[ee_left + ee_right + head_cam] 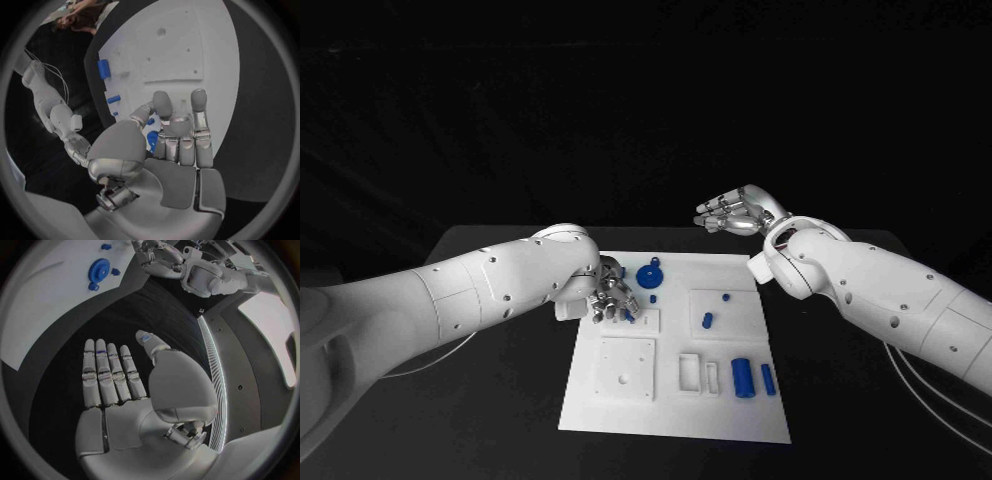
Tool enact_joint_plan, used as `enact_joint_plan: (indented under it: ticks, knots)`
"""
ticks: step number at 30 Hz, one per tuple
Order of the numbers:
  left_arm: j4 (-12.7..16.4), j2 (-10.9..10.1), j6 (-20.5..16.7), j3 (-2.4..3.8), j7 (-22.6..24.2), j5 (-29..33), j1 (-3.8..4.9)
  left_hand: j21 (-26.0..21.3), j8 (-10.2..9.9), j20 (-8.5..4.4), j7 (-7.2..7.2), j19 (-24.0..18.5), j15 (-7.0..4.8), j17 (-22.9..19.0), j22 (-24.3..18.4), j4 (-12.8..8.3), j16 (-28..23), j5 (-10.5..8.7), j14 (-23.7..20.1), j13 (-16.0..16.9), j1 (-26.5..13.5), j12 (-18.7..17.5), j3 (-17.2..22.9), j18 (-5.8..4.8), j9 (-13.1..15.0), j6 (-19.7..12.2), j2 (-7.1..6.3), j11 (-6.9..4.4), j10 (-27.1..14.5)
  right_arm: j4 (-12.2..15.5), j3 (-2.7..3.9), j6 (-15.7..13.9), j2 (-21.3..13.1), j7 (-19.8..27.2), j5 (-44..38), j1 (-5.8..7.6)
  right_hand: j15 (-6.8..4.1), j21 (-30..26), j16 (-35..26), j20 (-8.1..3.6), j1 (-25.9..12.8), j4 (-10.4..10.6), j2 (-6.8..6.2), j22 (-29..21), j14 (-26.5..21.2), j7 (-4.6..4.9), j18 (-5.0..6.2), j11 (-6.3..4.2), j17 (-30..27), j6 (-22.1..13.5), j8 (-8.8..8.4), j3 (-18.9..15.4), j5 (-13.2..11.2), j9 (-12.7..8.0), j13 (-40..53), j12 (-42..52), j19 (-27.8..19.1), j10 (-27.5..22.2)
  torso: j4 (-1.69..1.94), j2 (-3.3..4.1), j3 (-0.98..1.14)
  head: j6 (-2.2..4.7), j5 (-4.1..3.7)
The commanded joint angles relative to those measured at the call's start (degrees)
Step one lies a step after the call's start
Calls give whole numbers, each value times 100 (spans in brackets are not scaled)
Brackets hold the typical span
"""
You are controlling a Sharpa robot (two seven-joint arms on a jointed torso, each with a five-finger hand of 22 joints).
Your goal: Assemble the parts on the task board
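Observation:
The white task board (675,420) lies mid-table. My left hand (610,298) hovers low over its far left part. In the left wrist view a small blue part (152,141) sits between the thumb and a curled finger of my left hand (169,145), apparently pinched. A round blue part (653,275) lies just right of that hand. A blue peg (707,321) and two blue cylinders (743,377) lie further right and nearer. My right hand (733,212) is raised past the board's far right corner. The right wrist view has my right hand (125,385) flat, fingers straight, holding nothing.
White raised blocks (627,368) with holes and a slotted block (691,372) stand on the board's near half. Black table (862,400) surrounds the board. The round blue part (98,270) lies on the board (44,300) beside my left hand (156,255).

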Motion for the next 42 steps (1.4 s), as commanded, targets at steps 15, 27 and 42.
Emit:
enact_joint_plan:
  ticks: [15, 27, 42]
  knots:
    - [-8, 49, 122, 2, 101, -2, -8, -40, 28, -11, -893, 6, -52, -13, 106, 8, -28, -27, -3, -8, 145, 4, 42, -66, 13, 1214, 157, -221, 93, 11, 3, 86, 15, 30, -18, -2, 7, 28, -25, -13, 32, -9, 27, -8, -35, -9, 96, 3, -9, -63, 13, -25, 23, -11, -5, -17, -47, -33, -1, -1, -1, 5, 0]
    - [-28, 43, 216, 1, 87, -2, -8, -45, 28, -13, -892, 6, -51, -18, 107, 2, -30, -27, -5, -11, 152, 4, 40, -72, 17, 1212, 151, -221, 93, 14, 3, 90, 9, 29, -18, -2, 7, 28, -25, -13, 32, -9, 27, -8, -35, -9, 96, 3, -9, -63, 13, -25, 23, -11, -5, -17, -47, -33, 4, -1, -3, -9, -1]
    - [-61, 59, 225, -2, 91, -7, -24, -45, 28, -13, -892, 6, -51, -18, 107, 2, -30, -27, -5, -11, 152, 4, 40, -72, 17, 1212, 151, -221, 93, 12, 3, 95, 14, 28, -18, -2, 7, 28, -25, -13, 32, -9, 27, -8, -35, -9, 96, 3, -9, -63, 13, -25, 23, -11, -5, -17, -47, -33, 4, 0, -2, -1, 0]
